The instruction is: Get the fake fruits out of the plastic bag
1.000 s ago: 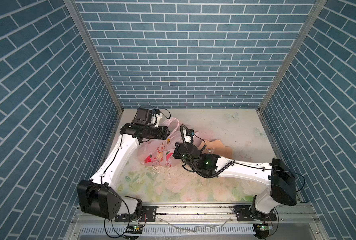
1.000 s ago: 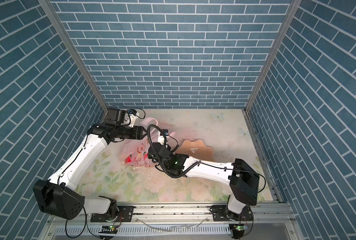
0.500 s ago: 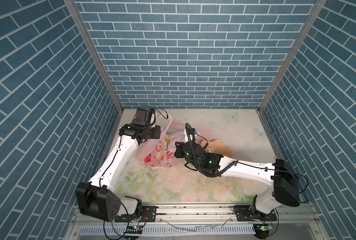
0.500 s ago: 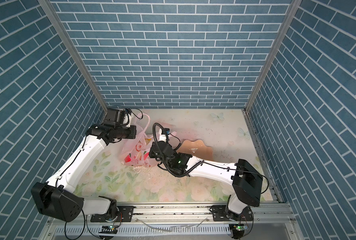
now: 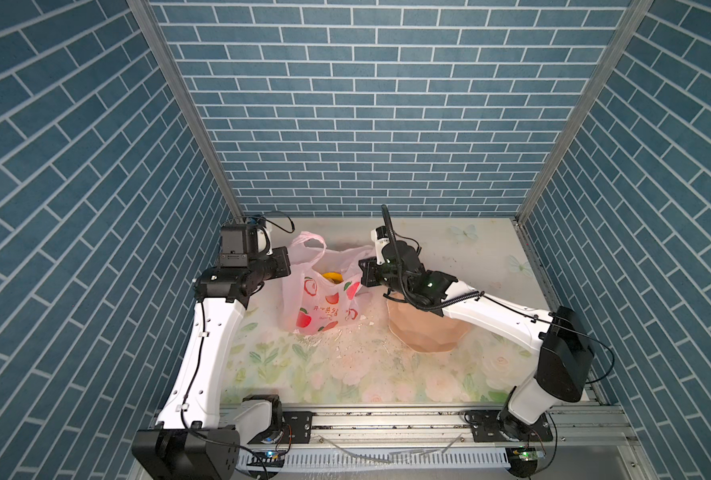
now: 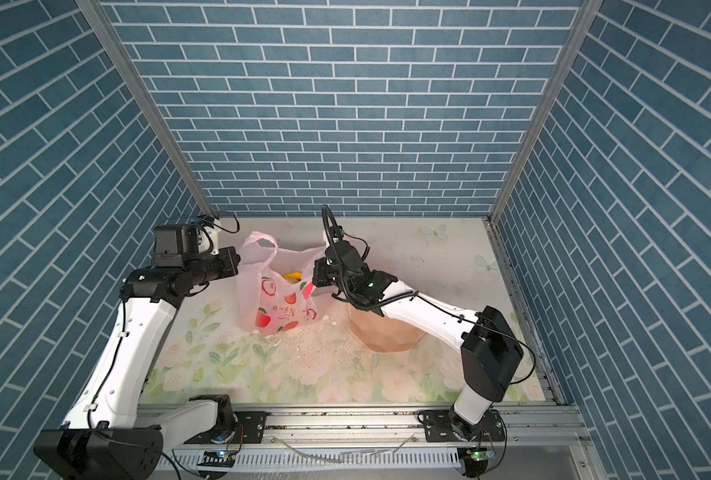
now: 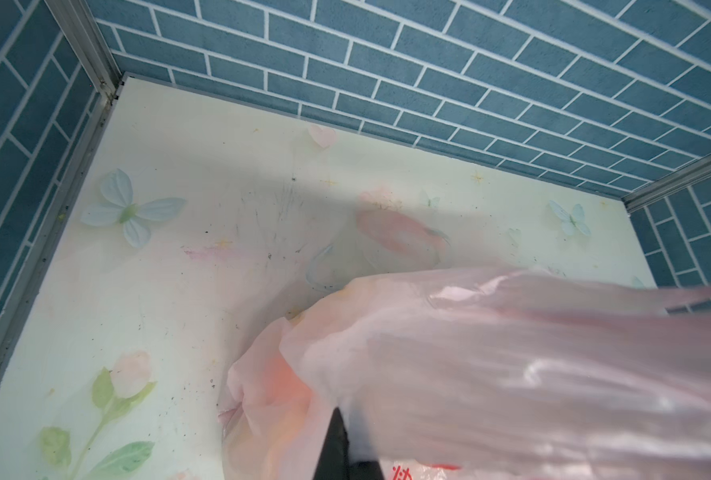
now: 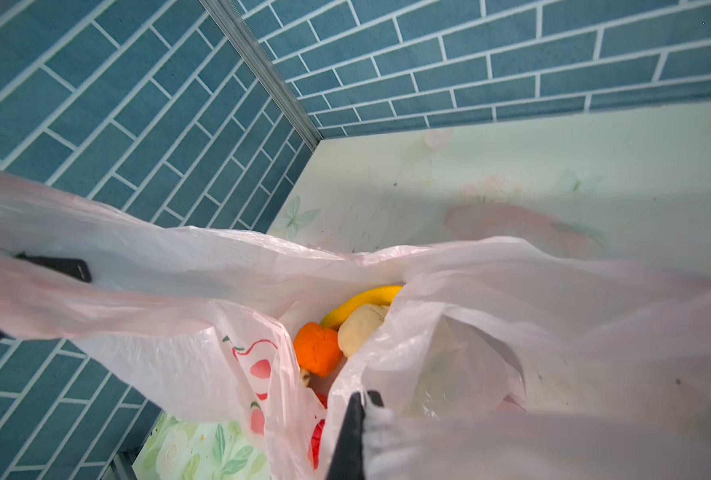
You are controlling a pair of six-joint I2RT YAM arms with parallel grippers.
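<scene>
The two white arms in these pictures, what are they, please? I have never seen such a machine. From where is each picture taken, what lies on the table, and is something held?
They are two robot arms, each ending in a pinching tool. Two pictures look down from above on the whole table. The other two come from a small camera on each arm's wrist. On the flowered table rests a pink plastic bag, and near it a peach bowl, partly under the right arm. The left tool and the right tool are each shut on an edge of the bag, holding its mouth open. Inside, the right wrist picture shows an orange fruit, a cream one and a banana.
</scene>
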